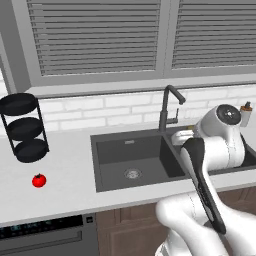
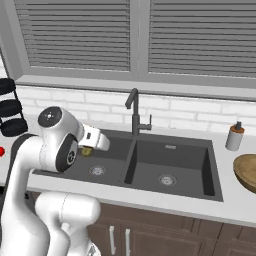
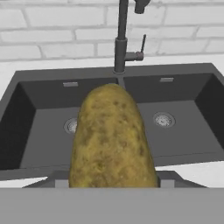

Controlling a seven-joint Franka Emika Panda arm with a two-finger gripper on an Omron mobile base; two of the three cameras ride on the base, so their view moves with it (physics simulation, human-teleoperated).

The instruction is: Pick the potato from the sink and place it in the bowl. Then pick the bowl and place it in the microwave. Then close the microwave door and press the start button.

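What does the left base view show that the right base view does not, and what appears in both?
Left base view alone: the oven's display strip below the counter. Right base view alone: the wooden bowl at the right edge, and the potato at the end of the arm, over the left basin. Both share the red tomato on the counter, the sink, its faucet, the black tiered rack, the soap bottle and the blinds.

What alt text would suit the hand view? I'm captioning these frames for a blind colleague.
A yellowish-brown potato fills the centre, held up close in the gripper above a dark grey double-basin sink. Behind it, each basin shows a round metal drain, and a dark faucet rises at the divider against a white brick wall.
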